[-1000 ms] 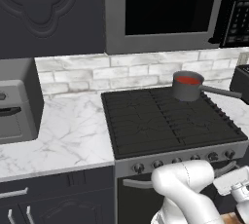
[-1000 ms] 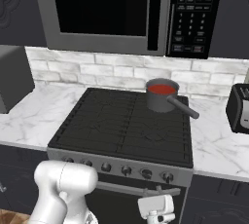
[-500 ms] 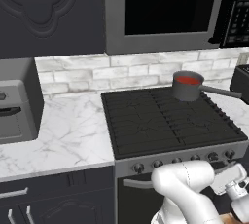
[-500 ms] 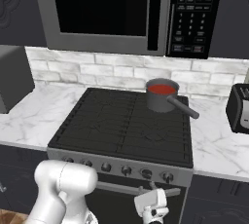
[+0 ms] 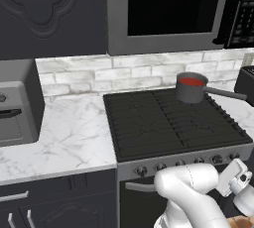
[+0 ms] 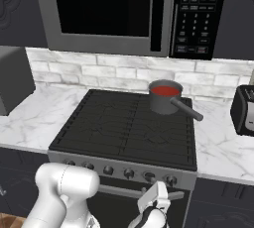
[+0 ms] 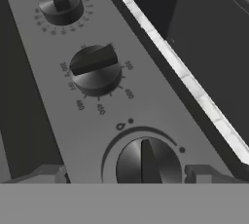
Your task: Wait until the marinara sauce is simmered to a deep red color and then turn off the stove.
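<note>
The gripper (image 7: 124,177) has risen to the stove (image 6: 124,128) panel, jaws spread either side of a knob (image 7: 146,162) but starting to narrow, while the sauce (image 6: 165,91) sits red at the back right.

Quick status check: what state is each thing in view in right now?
Bright red marinara sauce: sitting in its pan.
Dark grey long-handled saucepan: upright on the back right burner.
Black-grated gas stove: no flame visible.
Gripper: open, straddling a dark round knob.
Microwave: door closed.
</note>
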Motion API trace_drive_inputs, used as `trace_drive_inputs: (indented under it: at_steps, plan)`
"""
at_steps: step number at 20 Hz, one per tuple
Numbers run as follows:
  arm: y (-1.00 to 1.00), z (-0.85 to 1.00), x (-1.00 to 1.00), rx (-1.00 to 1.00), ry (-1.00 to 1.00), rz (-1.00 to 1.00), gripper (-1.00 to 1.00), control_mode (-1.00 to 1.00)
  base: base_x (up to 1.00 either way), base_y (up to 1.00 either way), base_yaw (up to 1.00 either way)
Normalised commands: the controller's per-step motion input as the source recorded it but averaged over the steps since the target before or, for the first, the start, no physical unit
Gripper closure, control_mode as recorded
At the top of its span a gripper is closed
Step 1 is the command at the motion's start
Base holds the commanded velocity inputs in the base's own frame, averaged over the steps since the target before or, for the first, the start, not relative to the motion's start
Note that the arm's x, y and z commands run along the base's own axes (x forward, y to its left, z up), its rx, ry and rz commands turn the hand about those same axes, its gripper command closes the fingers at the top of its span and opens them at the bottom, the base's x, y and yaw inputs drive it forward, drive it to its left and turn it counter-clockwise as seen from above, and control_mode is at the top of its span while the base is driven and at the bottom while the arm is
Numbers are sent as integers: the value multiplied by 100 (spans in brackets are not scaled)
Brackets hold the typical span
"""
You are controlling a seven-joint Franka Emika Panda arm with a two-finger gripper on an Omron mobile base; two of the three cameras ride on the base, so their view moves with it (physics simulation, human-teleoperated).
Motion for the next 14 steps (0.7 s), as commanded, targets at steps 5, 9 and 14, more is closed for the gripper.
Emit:
trace_drive_inputs:
  at_steps: [5, 9, 14]
  plan:
    - [-5, 5, 18, -2, 12, -8, -100, -100, 0, 0, 0]
    - [-13, 1, -11, 1, -7, -5, -100, -100, 0, 0, 0]
    - [0, 1, 5, 1, -1, 0, -100, -100, 0, 0, 0]
